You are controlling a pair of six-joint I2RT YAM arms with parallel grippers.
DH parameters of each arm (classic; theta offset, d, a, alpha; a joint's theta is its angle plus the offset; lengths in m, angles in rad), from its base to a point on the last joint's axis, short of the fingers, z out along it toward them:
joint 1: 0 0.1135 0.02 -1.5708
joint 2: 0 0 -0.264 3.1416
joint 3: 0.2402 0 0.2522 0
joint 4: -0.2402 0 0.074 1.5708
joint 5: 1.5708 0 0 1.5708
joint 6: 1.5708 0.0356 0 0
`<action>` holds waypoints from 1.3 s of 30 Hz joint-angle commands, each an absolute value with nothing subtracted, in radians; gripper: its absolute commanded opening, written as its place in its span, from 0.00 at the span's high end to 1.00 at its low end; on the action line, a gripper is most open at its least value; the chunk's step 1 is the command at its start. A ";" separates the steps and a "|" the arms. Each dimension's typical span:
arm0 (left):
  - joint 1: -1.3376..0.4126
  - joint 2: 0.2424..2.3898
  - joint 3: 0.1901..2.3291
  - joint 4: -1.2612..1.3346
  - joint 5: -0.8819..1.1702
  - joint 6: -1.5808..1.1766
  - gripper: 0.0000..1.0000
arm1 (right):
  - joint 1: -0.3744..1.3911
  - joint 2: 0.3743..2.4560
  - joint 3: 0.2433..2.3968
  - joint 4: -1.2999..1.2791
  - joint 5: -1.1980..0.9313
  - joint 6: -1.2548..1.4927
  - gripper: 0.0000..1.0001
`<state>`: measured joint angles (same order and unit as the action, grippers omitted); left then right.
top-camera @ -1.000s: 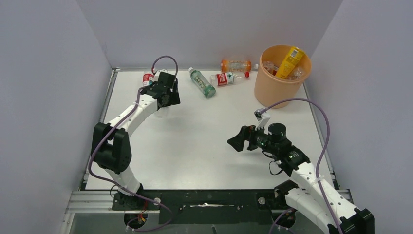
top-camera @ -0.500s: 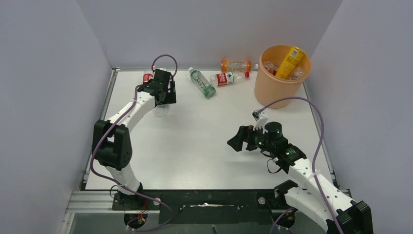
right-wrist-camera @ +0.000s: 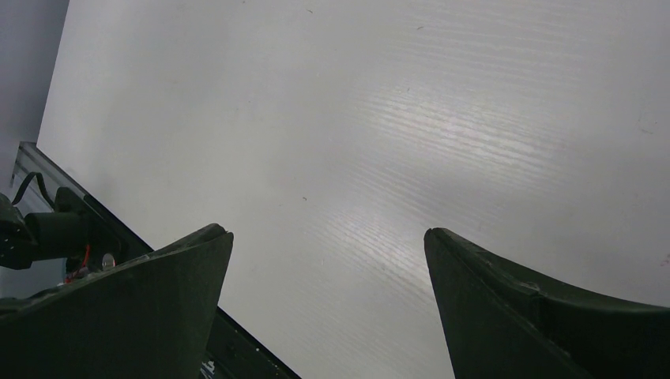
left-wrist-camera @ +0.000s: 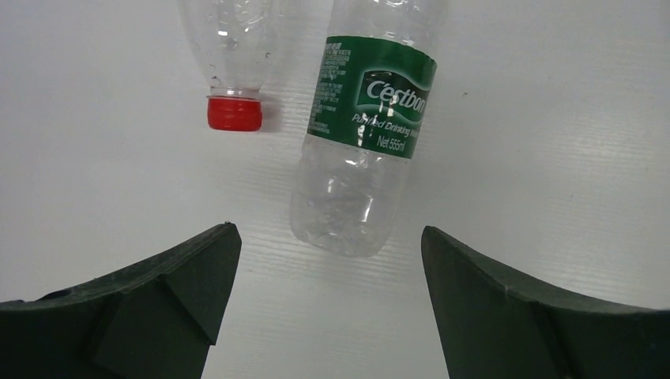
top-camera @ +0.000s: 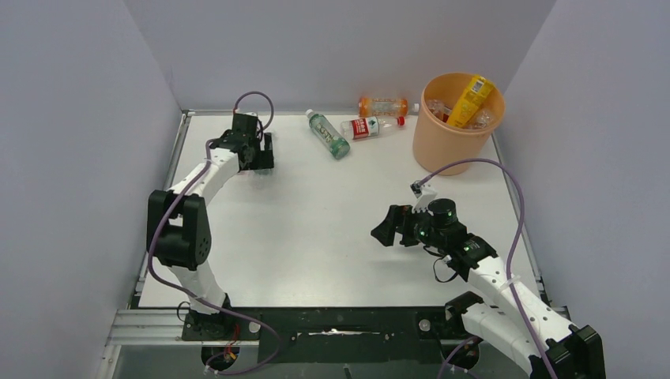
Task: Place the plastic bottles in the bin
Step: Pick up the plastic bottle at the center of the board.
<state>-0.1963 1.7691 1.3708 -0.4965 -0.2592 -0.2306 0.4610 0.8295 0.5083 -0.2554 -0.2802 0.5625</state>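
My left gripper is open at the back left of the table. In the left wrist view it hangs just above the base end of a clear bottle with a green label. A clear red-capped bottle lies to that bottle's left. Both are mostly hidden under the wrist in the top view. Another green-label bottle, a red-label bottle and an orange bottle lie near the back edge. The peach-orange bin holds a yellow bottle and clear ones. My right gripper is open and empty.
Grey walls close in the table on the left, back and right. The right wrist view shows my open right gripper over bare white table, with the dark front rail at its lower left. A purple cable loops beside the right arm.
My left arm has swung left and back towards the back left corner, with the gripper still open. My right gripper has barely moved.
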 commanded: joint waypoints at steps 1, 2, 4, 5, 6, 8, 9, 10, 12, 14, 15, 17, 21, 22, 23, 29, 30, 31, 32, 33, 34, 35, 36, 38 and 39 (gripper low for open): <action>-0.198 1.825 1.428 -0.426 -0.198 -0.227 0.15 | 0.469 0.827 0.555 -0.241 -0.258 0.566 0.02; -0.198 1.834 1.424 -0.419 -0.195 -0.231 0.15 | 0.469 0.830 0.555 -0.240 -0.258 0.566 0.02; -0.199 1.854 1.423 -0.417 -0.205 -0.235 0.15 | 0.469 0.832 0.552 -0.234 -0.258 0.568 0.02; -0.201 1.866 1.426 -0.421 -0.220 -0.238 0.15 | 0.470 0.831 0.549 -0.231 -0.257 0.570 0.02; -0.203 1.877 1.432 -0.426 -0.233 -0.241 0.15 | 0.470 0.831 0.545 -0.227 -0.257 0.572 0.02; -0.207 1.895 1.440 -0.429 -0.245 -0.242 0.15 | 0.469 0.833 0.538 -0.218 -0.261 0.572 0.02; -0.214 1.905 1.444 -0.430 -0.253 -0.242 0.15 | 0.470 0.836 0.537 -0.218 -0.263 0.571 0.02; -0.221 1.912 1.448 -0.432 -0.262 -0.242 0.15 | 0.471 0.838 0.536 -0.216 -0.265 0.571 0.02; -0.235 1.928 1.456 -0.438 -0.276 -0.242 0.15 | 0.471 0.839 0.531 -0.210 -0.268 0.569 0.02; -0.250 1.941 1.462 -0.439 -0.287 -0.242 0.15 | 0.470 0.838 0.530 -0.207 -0.269 0.568 0.02; -0.257 1.949 1.464 -0.439 -0.293 -0.241 0.15 | 0.470 0.836 0.528 -0.207 -0.270 0.566 0.02; -0.269 1.966 1.473 -0.441 -0.306 -0.239 0.15 | 0.470 0.831 0.526 -0.207 -0.271 0.565 0.02; -0.284 1.996 1.493 -0.450 -0.325 -0.243 0.15 | 0.469 0.815 0.520 -0.211 -0.272 0.563 0.02; -0.287 2.002 1.495 -0.452 -0.330 -0.246 0.15 | 0.469 0.811 0.518 -0.213 -0.271 0.562 0.02; -0.291 2.005 1.496 -0.451 -0.336 -0.248 0.15 | 0.470 0.806 0.514 -0.213 -0.271 0.563 0.02; -0.299 2.039 1.511 -0.456 -0.354 -0.265 0.27 | 0.470 0.773 0.488 -0.211 -0.268 0.572 0.02; -0.301 2.045 1.514 -0.459 -0.355 -0.270 0.32 | 0.470 0.769 0.485 -0.212 -0.268 0.573 0.02; -0.302 2.047 1.517 -0.461 -0.351 -0.272 0.36 | 0.470 0.763 0.481 -0.213 -0.268 0.575 0.02; -0.306 2.049 1.519 -0.464 -0.350 -0.275 0.40 | 0.471 0.758 0.478 -0.213 -0.268 0.576 0.02; -0.311 2.049 1.522 -0.467 -0.348 -0.278 0.46 | 0.469 0.752 0.475 -0.213 -0.267 0.579 0.02; -0.316 2.048 1.527 -0.473 -0.350 -0.281 0.50 | 0.469 0.748 0.471 -0.213 -0.266 0.580 0.02; -0.320 2.048 1.533 -0.485 -0.355 -0.285 0.52 | 0.468 0.744 0.468 -0.213 -0.265 0.580 0.02; -0.327 2.044 1.538 -0.496 -0.360 -0.290 0.54 | 0.469 0.742 0.467 -0.212 -0.267 0.580 0.02; -0.345 2.023 1.540 -0.526 -0.373 -0.302 0.54 | 0.468 0.741 0.462 -0.210 -0.268 0.581 0.02; -0.354 2.005 1.535 -0.543 -0.376 -0.309 0.54 | 0.468 0.743 0.462 -0.209 -0.270 0.581 0.02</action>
